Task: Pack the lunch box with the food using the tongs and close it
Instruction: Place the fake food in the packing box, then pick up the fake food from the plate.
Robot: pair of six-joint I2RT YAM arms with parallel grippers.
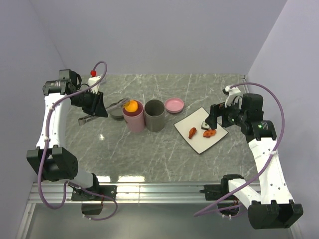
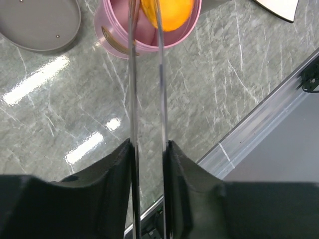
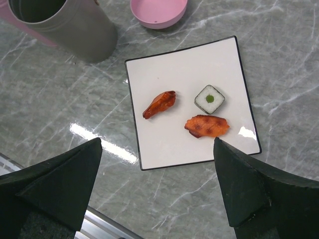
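Gleaming grey marble table between lilac walls.

A table with a glossy, grey-green, marble-veined top fills the space. Bright patches of reflected light glare close to its near edge, where an aluminium rail runs from side to side. Plain pale lavender walls enclose it: a back wall, a left wall and a right wall. Below the rail lies a dull grey surface.
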